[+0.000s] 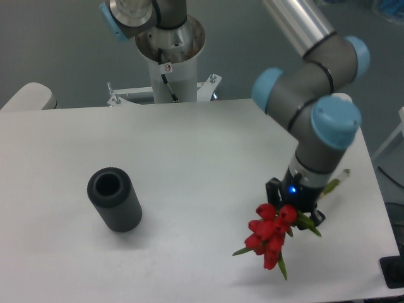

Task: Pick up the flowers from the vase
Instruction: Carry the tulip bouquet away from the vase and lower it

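Note:
The flowers [268, 235], a bunch of red tulip buds with green leaves, hang just above the table at the front right. My gripper [294, 213] is shut on their stems, the buds pointing down and toward the camera. A green stem end [332, 184] sticks out behind the wrist. The vase [114, 199], a dark grey ribbed cylinder with an open round mouth, stands upright at the left of the table with nothing in it, far from the gripper.
The white table's right edge [372, 183] runs close beside the arm, and its front edge [208, 300] lies just below the flowers. The arm's base column [169, 60] stands behind the table's far edge.

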Action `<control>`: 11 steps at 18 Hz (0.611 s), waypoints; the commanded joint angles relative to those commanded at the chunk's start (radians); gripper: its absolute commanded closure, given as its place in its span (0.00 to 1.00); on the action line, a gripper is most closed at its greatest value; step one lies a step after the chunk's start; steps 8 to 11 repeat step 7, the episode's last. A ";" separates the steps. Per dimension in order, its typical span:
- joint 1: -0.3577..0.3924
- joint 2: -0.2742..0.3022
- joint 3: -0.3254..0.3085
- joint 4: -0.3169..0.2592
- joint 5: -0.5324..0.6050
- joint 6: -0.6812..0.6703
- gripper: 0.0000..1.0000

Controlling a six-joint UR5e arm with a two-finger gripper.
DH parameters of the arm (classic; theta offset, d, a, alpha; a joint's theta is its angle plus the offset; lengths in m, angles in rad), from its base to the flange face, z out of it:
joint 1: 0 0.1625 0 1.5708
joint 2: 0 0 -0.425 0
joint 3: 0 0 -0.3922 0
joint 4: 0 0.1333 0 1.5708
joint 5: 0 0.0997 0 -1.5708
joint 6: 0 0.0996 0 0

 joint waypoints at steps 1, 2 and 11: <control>0.002 -0.006 0.008 -0.003 0.015 0.017 0.97; 0.002 -0.009 0.006 -0.003 0.019 0.025 0.97; -0.003 -0.017 0.000 -0.005 0.032 0.025 0.97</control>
